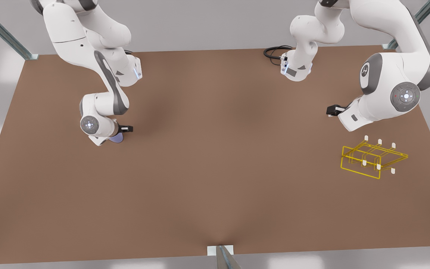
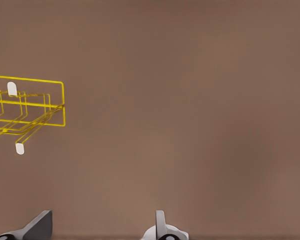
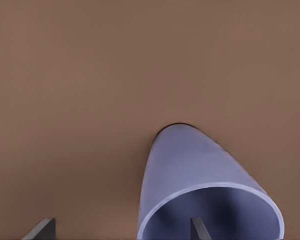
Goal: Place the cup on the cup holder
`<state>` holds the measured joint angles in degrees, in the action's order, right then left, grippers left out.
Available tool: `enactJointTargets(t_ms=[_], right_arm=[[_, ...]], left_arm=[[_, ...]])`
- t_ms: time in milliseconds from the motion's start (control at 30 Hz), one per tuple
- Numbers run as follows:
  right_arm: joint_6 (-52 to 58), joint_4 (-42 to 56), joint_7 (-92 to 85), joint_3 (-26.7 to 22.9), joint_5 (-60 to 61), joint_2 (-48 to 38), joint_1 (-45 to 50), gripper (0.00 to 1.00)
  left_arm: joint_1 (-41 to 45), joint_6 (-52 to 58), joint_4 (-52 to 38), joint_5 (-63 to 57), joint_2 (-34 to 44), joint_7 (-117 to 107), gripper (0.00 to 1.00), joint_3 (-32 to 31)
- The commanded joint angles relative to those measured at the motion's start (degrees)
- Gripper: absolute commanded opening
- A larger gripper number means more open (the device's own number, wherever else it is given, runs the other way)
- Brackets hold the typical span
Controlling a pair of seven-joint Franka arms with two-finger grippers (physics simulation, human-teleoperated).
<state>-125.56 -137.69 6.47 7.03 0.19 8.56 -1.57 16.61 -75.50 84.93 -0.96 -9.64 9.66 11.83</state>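
The lavender-blue cup (image 3: 190, 160) stands upright on the brown table, mouth up. My right gripper (image 3: 119, 229) is open and straddles the cup's rim: one finger (image 3: 197, 227) is inside the mouth, the other outside the wall. In the front view the cup (image 1: 118, 138) peeks out from under that arm's hand (image 1: 99, 130) at the front view's left. The yellow wire cup holder (image 1: 360, 173) with white-tipped pegs sits at the front view's right. My left gripper (image 2: 99, 227) hangs open over bare table beside the cup holder (image 2: 64, 102), with nothing between its fingers.
The brown table (image 1: 215, 168) stretches wide between cup and cup holder. A black cable (image 1: 274, 50) loops at the far edge by an arm base. Metal frame posts stand at the table's corners and at the near edge (image 1: 222, 256).
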Motion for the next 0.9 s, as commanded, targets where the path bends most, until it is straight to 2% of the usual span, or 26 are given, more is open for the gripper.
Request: enactJointTargets(t_ms=[0, 67, 100, 133, 167, 400, 567, 700, 800, 867], right_arm=[[-2.5, 0.0, 0.3, 0.0, 0.1, 0.6, -0.5, 0.99], [-3.5, 0.0, 0.3, -0.2, 0.1, 1.2, -1.1, 0.72], [-4.4, 0.0, 0.4, -0.2, 0.1, 1.4, -1.2, 0.44], [-4.6, 0.0, 0.4, -0.2, 0.1, 1.7, -1.3, 0.26], [-4.7, 0.0, 0.4, -0.2, 0.1, 1.6, -1.3, 0.21], [-5.4, 0.4, 0.6, -0.2, 0.2, 1.0, -1.2, 0.21], [-1.2, 2.4, 5.6, 0.0, 0.6, -2.3, -0.5, 0.21], [7.3, 16.5, 6.7, 1.5, 12.0, 2.2, -0.3, 0.21], [10.2, 29.0, 6.9, 4.2, 27.2, 12.0, 0.9, 0.21], [10.2, 38.6, 13.7, 7.1, 30.8, 17.5, 4.3, 0.21]], left_arm=[[0.0, 0.0, 0.0, 0.0, 0.1, 0.1, 1.00, 0.0], [0.0, 0.2, 0.2, 0.0, 0.0, 0.1, 1.00, 0.0], [0.0, 0.0, 0.2, 0.0, -0.3, 0.2, 1.00, 0.0], [0.0, 0.2, 0.2, 0.0, -0.3, 0.2, 1.00, 0.0], [0.0, 0.3, 0.2, 0.0, -0.3, 0.2, 1.00, 0.0], [-0.2, 0.4, 0.7, -0.1, -0.8, -0.2, 1.00, 0.4], [-0.4, 0.4, 1.0, -0.2, -1.5, -0.2, 1.00, 0.4], [-0.4, 0.4, 0.9, -0.2, -1.3, -0.2, 1.00, 0.4], [-0.4, -0.1, 0.8, -0.2, -1.3, -0.2, 1.00, 0.4], [-0.4, -0.2, 0.8, -0.1, -1.4, -0.2, 1.00, 0.4]])
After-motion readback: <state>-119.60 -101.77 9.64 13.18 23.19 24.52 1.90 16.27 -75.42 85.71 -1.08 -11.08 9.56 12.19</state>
